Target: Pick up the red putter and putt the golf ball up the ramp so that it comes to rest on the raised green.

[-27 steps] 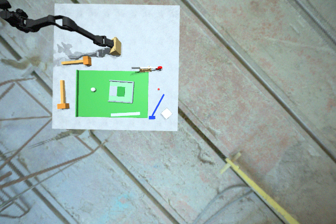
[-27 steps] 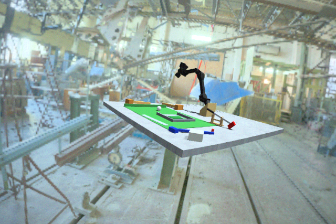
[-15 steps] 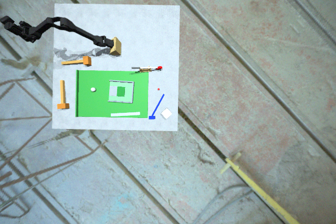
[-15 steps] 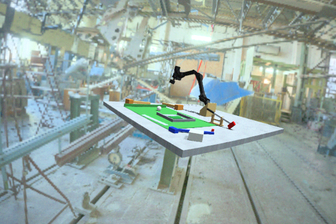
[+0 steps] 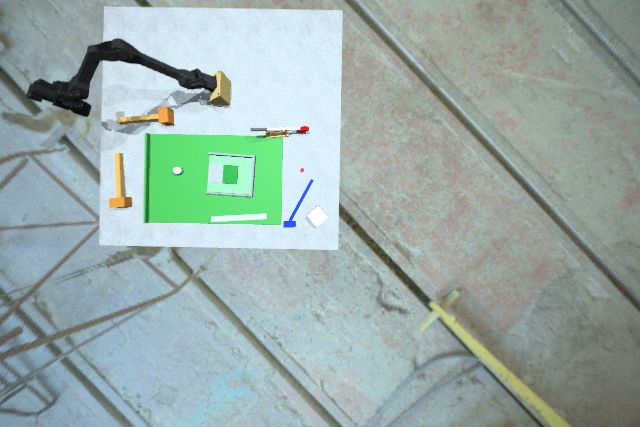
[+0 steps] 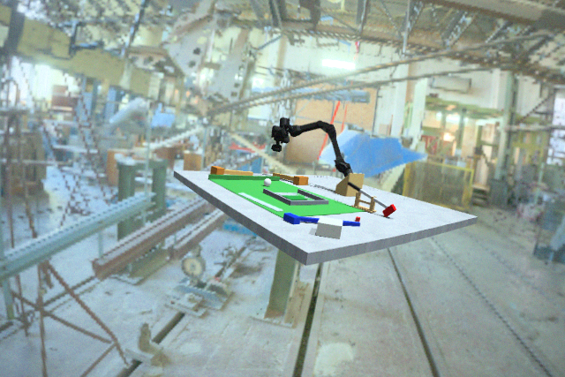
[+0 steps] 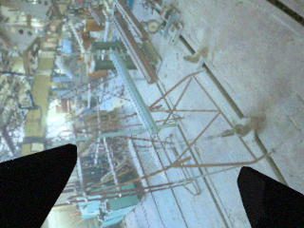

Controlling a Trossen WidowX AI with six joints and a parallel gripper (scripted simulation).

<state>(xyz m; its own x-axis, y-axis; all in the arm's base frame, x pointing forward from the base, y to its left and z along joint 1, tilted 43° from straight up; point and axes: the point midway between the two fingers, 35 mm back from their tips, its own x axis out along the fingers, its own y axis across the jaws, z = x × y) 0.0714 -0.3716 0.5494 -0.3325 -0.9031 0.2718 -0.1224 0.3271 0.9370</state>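
Overhead, arm (image 5: pixel 144 61) folded back past the table (image 5: pixel 268 50) edge, tool (image 5: pixel 38 90) wide open, holding nothing.

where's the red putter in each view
Top: red putter just above the green mat's upper right corner, red head pointing right.
Exterior: right of the mat, propped on a small wooden stand, putter.
Wrist: not in view.
Shared landmark: white ball.
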